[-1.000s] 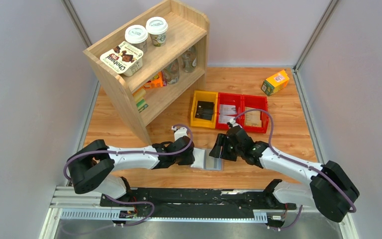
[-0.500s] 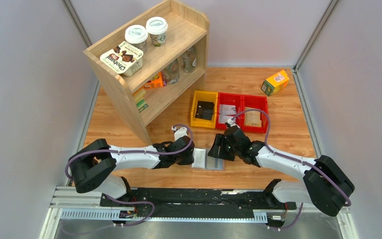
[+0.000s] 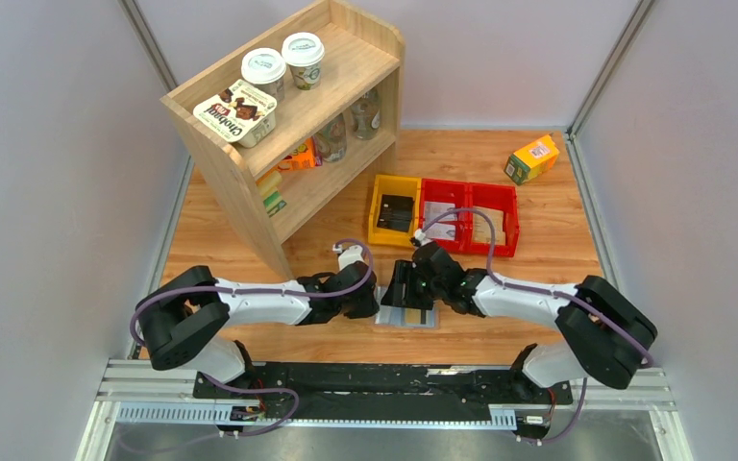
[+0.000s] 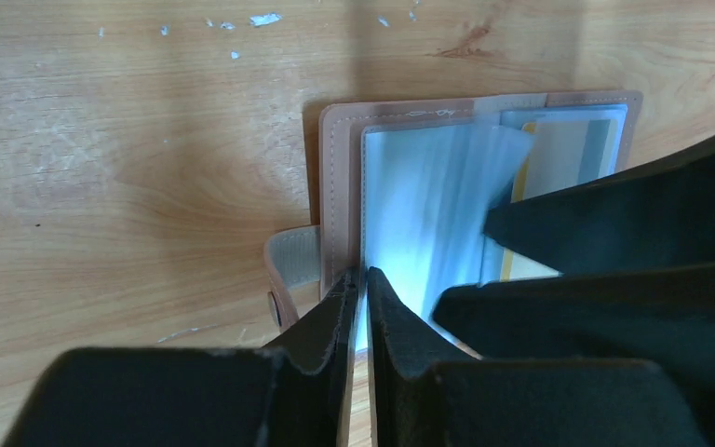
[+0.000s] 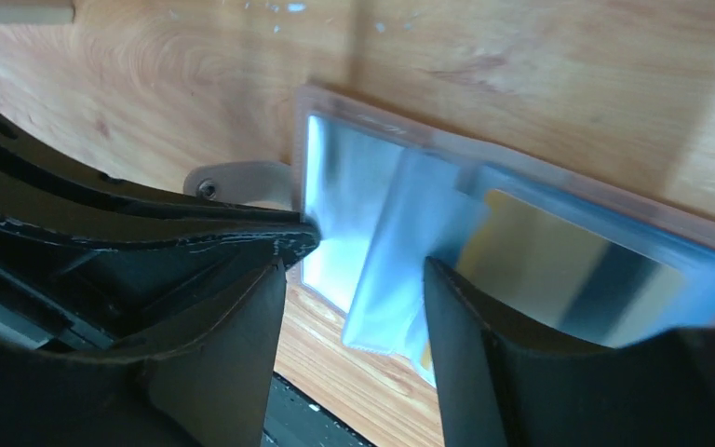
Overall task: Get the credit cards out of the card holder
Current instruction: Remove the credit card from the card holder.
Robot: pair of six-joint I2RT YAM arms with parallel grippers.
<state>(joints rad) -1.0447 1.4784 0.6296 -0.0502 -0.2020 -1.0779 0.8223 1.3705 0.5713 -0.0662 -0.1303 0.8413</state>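
The card holder (image 3: 429,321) lies open on the table between my two grippers, taupe rim and clear pockets up (image 4: 428,186). My left gripper (image 3: 373,300) is shut, pinching the holder's left edge (image 4: 361,279) beside its snap strap. A tan-yellow credit card (image 4: 559,158) sits in the right-hand pocket and also shows in the right wrist view (image 5: 559,261). My right gripper (image 3: 402,291) is open low over the holder. Its fingers (image 5: 465,335) straddle a loose clear pocket flap (image 5: 391,251), close to the left gripper (image 5: 149,233).
A wooden shelf (image 3: 288,125) with cups and jars stands at the back left. A yellow bin (image 3: 394,209) and two red bins (image 3: 466,216) sit behind the holder. A green-yellow carton (image 3: 531,158) lies at the back right. The arms' rail (image 3: 346,384) runs along the near edge.
My right gripper has moved left and down over the card holder, now right beside the left gripper. The left gripper and holder have stayed in place.
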